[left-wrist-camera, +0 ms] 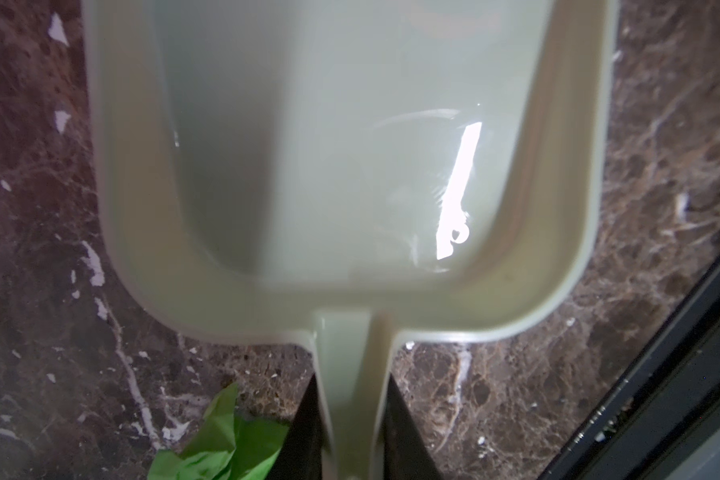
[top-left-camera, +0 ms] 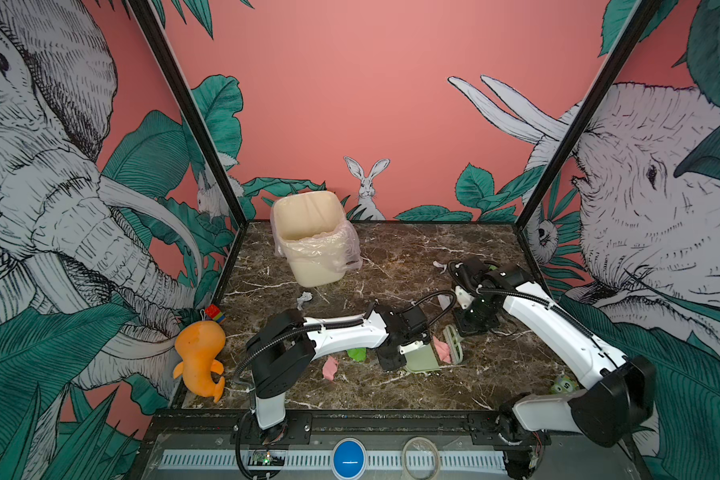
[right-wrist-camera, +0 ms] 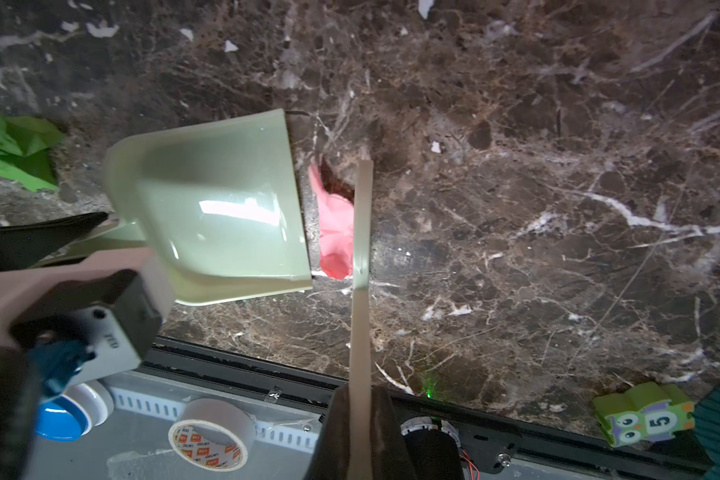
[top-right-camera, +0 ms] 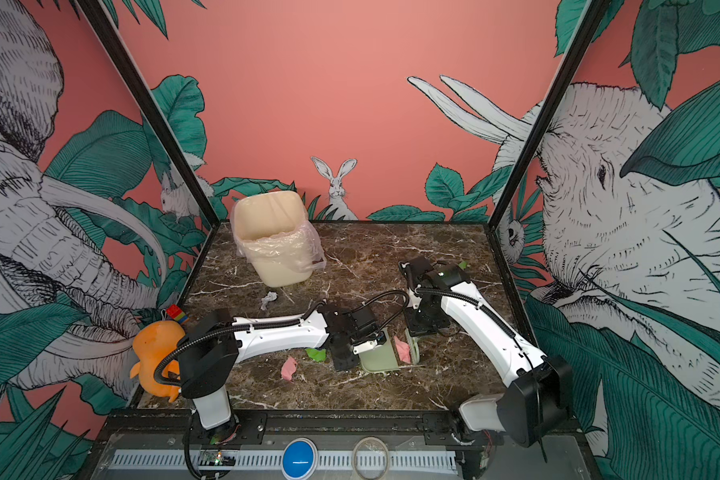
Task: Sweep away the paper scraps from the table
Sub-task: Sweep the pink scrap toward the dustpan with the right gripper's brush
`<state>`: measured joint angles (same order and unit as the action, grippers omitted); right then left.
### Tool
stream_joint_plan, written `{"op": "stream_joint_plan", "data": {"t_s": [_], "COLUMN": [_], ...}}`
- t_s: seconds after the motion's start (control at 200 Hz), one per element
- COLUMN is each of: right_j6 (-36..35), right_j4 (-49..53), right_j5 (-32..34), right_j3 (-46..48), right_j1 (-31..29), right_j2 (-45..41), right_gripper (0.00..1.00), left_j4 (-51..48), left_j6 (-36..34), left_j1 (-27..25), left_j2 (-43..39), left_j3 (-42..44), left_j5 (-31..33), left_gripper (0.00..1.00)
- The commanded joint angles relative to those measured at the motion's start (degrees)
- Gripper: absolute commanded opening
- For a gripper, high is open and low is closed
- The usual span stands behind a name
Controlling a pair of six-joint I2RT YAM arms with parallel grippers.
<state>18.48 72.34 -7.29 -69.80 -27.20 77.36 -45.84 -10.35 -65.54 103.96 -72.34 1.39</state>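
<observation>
White arm links (top-left-camera: 346, 332), black joints (top-left-camera: 279, 361), black left gripper (left-wrist-camera: 352, 432) — ribbed black cables (top-left-camera: 333, 326).

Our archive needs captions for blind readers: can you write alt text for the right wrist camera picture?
A pink paper scrap lies on the dark marble table between the mouth of a pale green dustpan and the brush gripped by the right hand. A green scrap lies by the dustpan's closed end; an owl block sits near the table's edge.

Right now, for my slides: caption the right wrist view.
A pink paper scrap sits between dustpan and brush on the marble table.
</observation>
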Motion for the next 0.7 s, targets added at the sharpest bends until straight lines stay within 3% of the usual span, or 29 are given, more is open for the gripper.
{"op": "stream_joint_plan", "data": {"t_s": [0.0, 0.275, 0.695], "right_j6": [1.3, -1.3, 0.8], "right_j4": [0.5, 5.6, 0.6], "right_j5": [-1.1, 5.9, -0.5], "right_j3": [-1.9, -2.9, -0.8], "right_j1": [-0.4, 2.5, -1.6], "right_j2": [-2.3, -2.4, 0.6], "right_gripper": [0.0, 0.0, 0.0], "left_j4": [0.1, -0.3, -0.7], "left_j6": [-0.6, -0.9, -0.7], "left_j1": [-0.3, -0.3, -0.3], "left_j2": [0.3, 0.9, 0.8], "left_j3": [-1.1, -1.0, -0.9], "left_j5": [0.0, -0.6, -0.8], "left_gripper": [0.02, 0.02, 0.02]}}
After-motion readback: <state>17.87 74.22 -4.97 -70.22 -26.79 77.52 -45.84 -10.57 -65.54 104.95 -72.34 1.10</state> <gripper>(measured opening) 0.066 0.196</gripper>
